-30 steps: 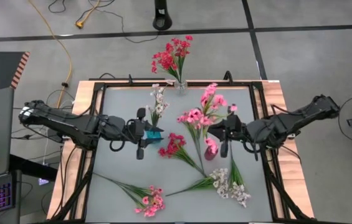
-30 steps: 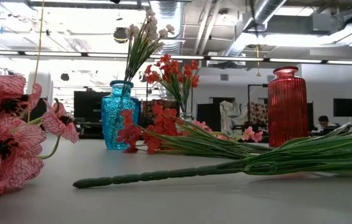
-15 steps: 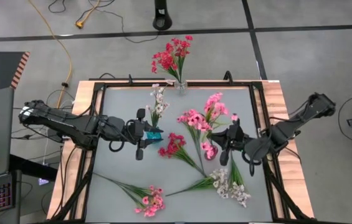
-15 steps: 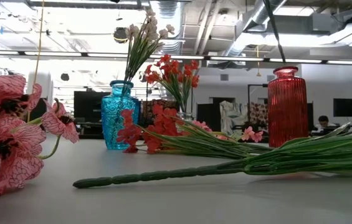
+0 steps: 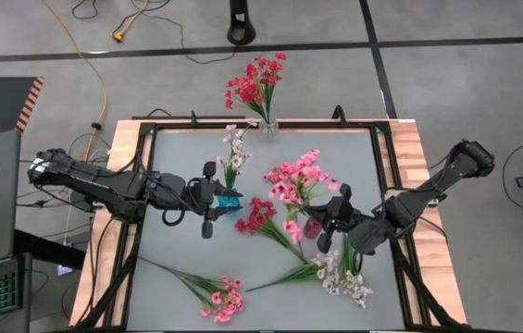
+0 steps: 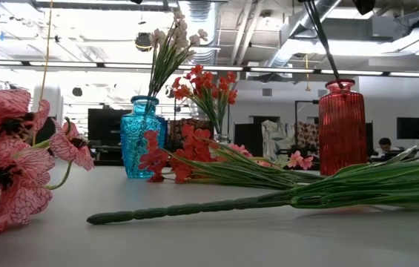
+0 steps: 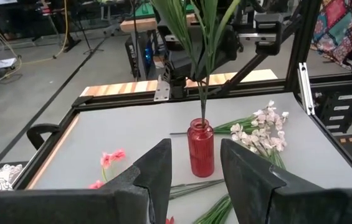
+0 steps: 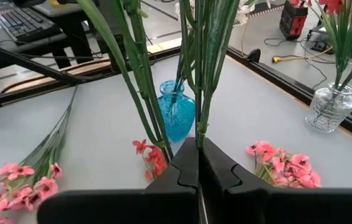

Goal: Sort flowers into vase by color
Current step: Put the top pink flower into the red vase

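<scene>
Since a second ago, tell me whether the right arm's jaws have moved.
Yes. The right gripper, shut on the pink flowers, has shifted toward the table's near edge, and now sits just right of the red vase.

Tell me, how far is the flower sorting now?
Done: red flowers in the clear vase, white flowers in the blue vase. In hand: the right gripper holds a pink sprig, its stem at the red vase's mouth. Remaining: loose sprigs on the table: red, pink, white. The left gripper waits, open.

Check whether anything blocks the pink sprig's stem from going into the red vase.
Nothing visible does. The right gripper holds the pink sprig with its stem already at the open mouth of the red vase.
</scene>
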`<action>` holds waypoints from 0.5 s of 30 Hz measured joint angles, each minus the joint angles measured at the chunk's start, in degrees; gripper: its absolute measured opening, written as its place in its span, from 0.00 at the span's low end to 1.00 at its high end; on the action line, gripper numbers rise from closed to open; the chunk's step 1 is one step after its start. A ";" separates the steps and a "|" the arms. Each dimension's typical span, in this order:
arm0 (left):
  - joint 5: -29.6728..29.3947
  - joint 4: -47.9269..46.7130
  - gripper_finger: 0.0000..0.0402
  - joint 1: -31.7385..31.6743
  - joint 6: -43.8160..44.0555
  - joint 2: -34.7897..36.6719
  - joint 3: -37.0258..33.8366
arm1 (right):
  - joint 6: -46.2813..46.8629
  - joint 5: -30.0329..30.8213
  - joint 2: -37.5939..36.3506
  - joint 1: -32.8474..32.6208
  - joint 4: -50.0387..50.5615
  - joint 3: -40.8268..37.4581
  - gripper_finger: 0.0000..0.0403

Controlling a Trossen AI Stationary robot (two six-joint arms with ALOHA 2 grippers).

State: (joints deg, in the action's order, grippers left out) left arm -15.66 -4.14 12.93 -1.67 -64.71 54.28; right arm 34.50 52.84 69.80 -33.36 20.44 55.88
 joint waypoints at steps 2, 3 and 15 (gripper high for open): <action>-0.02 0.00 0.31 0.00 0.02 0.00 0.00 | 0.00 0.02 -0.06 0.02 0.20 0.02 0.07; 0.00 -0.02 0.31 0.00 0.01 0.00 0.00 | -0.08 0.02 -0.13 0.02 0.33 0.02 0.07; 0.02 -0.04 0.31 0.00 0.02 0.00 0.00 | -1.55 -0.11 -0.42 0.50 0.33 0.02 0.13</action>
State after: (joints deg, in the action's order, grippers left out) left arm -15.64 -4.19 12.93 -1.65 -64.71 54.28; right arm 32.95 52.73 69.38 -32.87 20.77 55.90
